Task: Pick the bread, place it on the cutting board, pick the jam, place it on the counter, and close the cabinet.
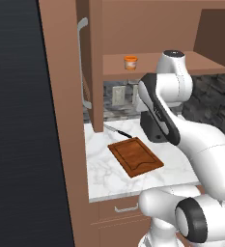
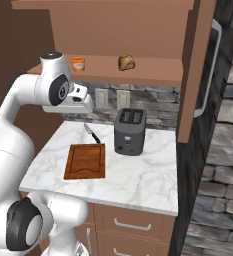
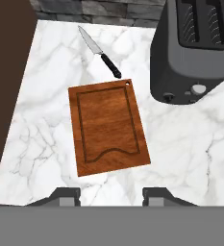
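The bread [image 2: 126,62], a tan-brown lump, lies on the open cabinet's [image 2: 138,70] shelf. The orange jam [image 2: 78,63] jar stands to its left on the same shelf, and the jam [image 1: 130,61] also shows in the left base view. The reddish-brown cutting board [image 3: 108,127] lies flat and bare on the white marble counter [image 3: 180,144]. My gripper [image 3: 111,196] hangs open above the board's near edge, with nothing between its fingers. In the right base view the hand [image 2: 80,101] sits below shelf height, under the jam. The cabinet door [image 2: 197,65] is swung open.
A black-handled knife [image 3: 100,52] lies just beyond the board. A dark grey toaster [image 2: 130,131] stands to the board's right. The left cabinet door [image 1: 95,62], with its bar handle [image 1: 82,62], juts out over the counter's left end. Drawers [image 2: 133,225] sit below the counter.
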Controlling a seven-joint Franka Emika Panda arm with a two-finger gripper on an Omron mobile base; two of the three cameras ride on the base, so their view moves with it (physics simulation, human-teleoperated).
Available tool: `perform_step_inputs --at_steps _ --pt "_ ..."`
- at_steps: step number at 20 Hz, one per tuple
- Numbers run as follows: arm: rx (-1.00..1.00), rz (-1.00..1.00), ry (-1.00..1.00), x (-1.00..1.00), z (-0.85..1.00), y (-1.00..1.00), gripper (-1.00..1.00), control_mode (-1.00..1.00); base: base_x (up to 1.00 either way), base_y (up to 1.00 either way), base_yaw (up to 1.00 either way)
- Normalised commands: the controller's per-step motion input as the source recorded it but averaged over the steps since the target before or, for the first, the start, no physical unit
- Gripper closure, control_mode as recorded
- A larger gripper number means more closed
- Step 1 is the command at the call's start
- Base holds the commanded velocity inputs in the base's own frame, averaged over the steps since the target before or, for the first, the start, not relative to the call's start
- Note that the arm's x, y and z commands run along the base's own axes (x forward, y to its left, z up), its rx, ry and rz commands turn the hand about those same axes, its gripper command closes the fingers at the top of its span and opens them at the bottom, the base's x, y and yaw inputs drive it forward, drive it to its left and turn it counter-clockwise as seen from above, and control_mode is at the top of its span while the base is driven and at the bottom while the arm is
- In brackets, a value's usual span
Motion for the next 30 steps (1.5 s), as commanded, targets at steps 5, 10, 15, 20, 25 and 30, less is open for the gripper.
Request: perform_step_inputs --at_steps 5,10,15,20,25,30 --pt "0.00 0.00 -0.02 -0.09 0.00 0.00 -1.00 -1.00 0.00 0.00 0.00" --pt "0.00 0.00 -0.17 -0.24 0.00 0.00 -1.00 -1.00 0.00 0.00 0.00" --pt "0.00 0.02 -0.22 -0.28 0.05 0.00 -1.00 -1.00 0.00 0.00 0.00" --pt "0.00 0.02 -0.26 -0.33 0.15 0.00 -1.00 -1.00 0.00 0.00 0.00" --pt "0.00 0.00 -0.15 -0.08 0.20 0.00 -1.00 -1.00 0.00 0.00 0.00" --pt "0.00 0.00 -0.07 0.01 0.35 0.00 -1.00 -1.00 0.00 0.00 0.00"
